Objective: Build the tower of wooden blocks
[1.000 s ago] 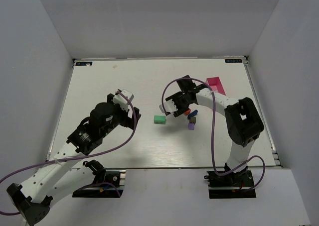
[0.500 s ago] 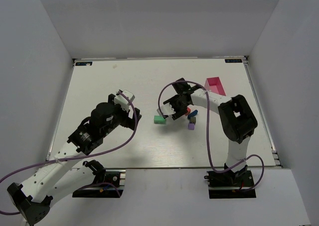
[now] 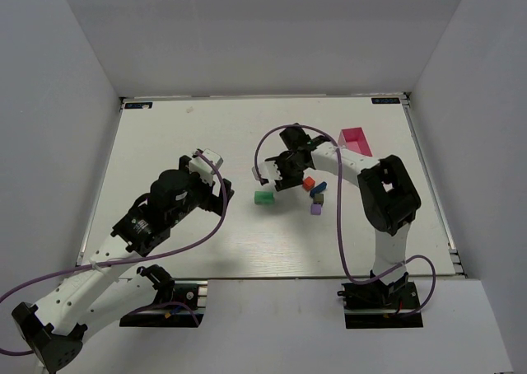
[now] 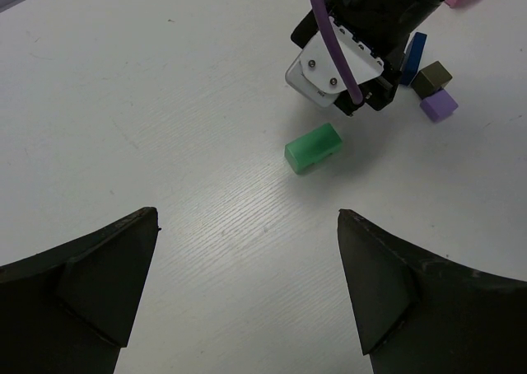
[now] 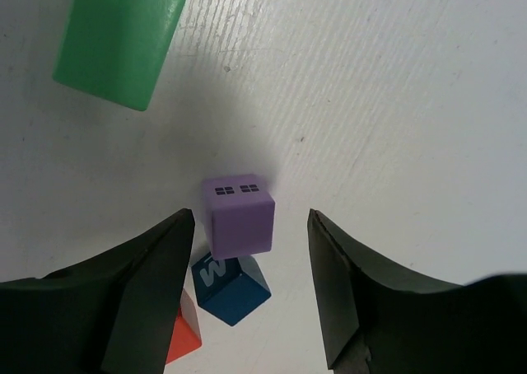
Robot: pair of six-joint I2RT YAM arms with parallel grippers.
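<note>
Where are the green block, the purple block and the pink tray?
green block [image 4: 313, 147], left wrist view, on its top face.
purple block [image 5: 240, 224], right wrist view, on the plain face below its little windows.
pink tray [image 3: 354, 134], top external view, on its pink wall.
</note>
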